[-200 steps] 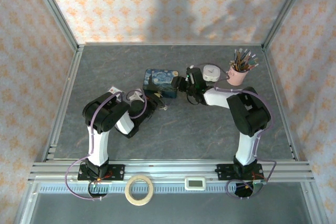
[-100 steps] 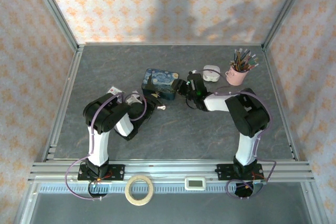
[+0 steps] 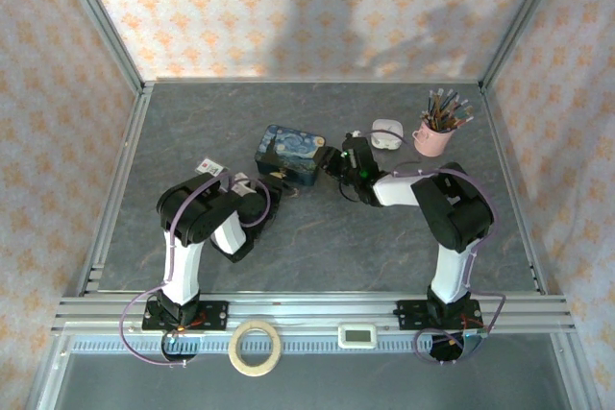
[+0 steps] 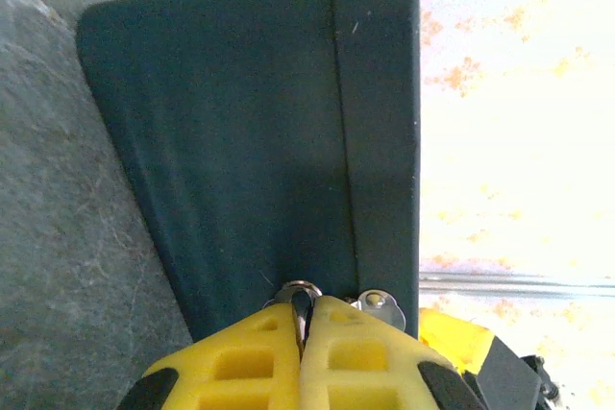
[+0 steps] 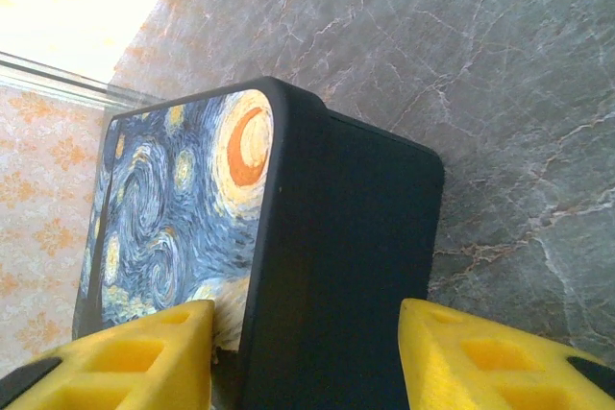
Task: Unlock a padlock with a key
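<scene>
At the left, the left gripper [image 4: 306, 319] was closed tight on the key [image 4: 300, 291], its tips against the dark side of the tin [image 4: 240, 141]. Further right, the right gripper [image 5: 303, 333] clamped the tin's end. Judgement: key secured; fitting and turning it in the padlock outstanding.

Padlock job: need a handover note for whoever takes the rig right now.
Left gripper: shut, silvery key pinched at its tips, close to the dark side of the tin.
Right gripper: jaws straddle the tin's end, apparently clamping it.
Padlock: too small to pick out.
Done: key gripped, tin steadied.
To do: insert key, turn, free the shackle.
</scene>
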